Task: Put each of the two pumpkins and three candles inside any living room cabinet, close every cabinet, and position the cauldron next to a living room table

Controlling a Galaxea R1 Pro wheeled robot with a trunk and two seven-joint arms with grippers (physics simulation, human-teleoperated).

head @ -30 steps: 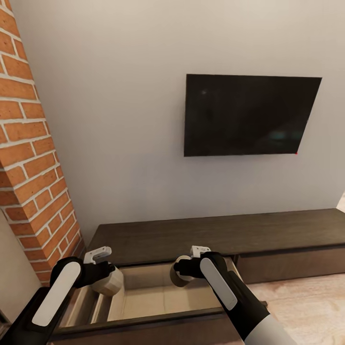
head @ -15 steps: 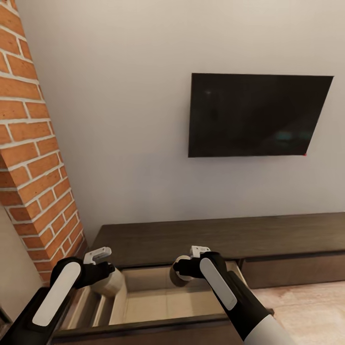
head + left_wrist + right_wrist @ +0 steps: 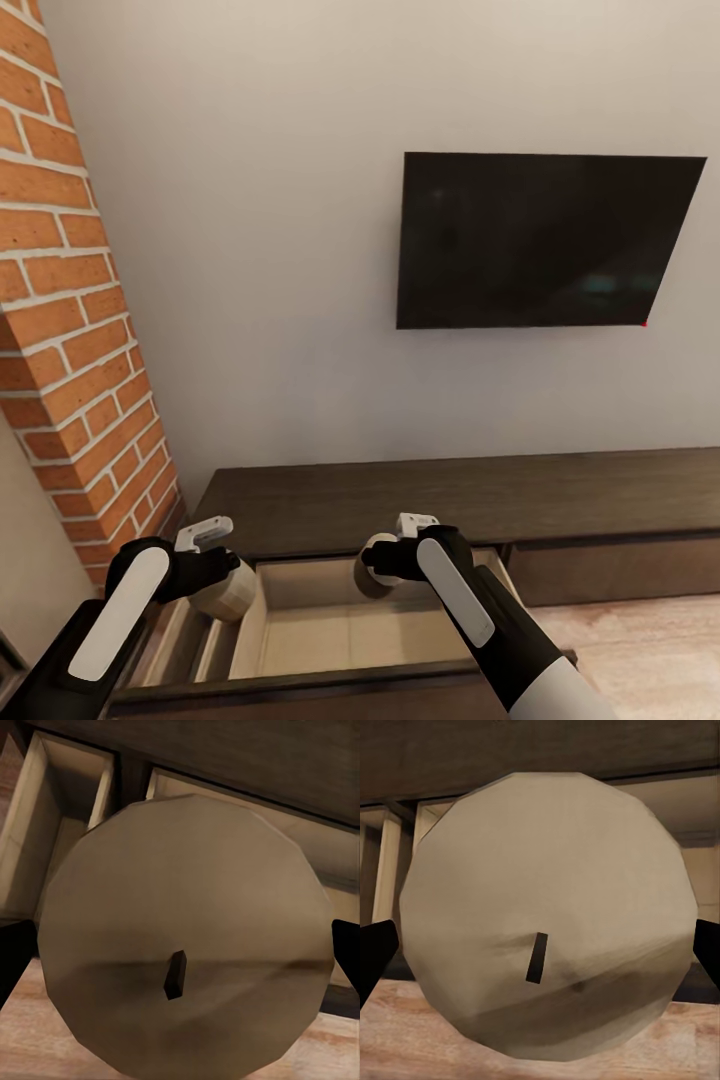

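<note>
The long, low dark-brown cabinet [image 3: 450,495] runs along the wall, with one drawer [image 3: 340,625] pulled out below my arms. My left gripper [image 3: 215,578] is shut on a beige candle [image 3: 228,595] above the drawer's left end. A second beige candle [image 3: 372,568] is held over the drawer's back by my right gripper [image 3: 388,562], also shut. The left wrist view looks onto the round top and dark wick of its candle [image 3: 184,945], with a black finger [image 3: 11,960] at its edge. In the right wrist view, that candle [image 3: 547,915] sits between black fingers [image 3: 375,952]. Pumpkins and cauldron are out of view.
A black television [image 3: 545,240] hangs on the pale wall above the cabinet. A red brick column [image 3: 70,330] stands close on the left. Pale wood floor [image 3: 640,645] lies to the right of the open drawer. A second open compartment [image 3: 64,832] sits beside the drawer.
The whole picture has shifted a little, so the camera has moved. Both grippers keep their candles in the same place over the drawer.
</note>
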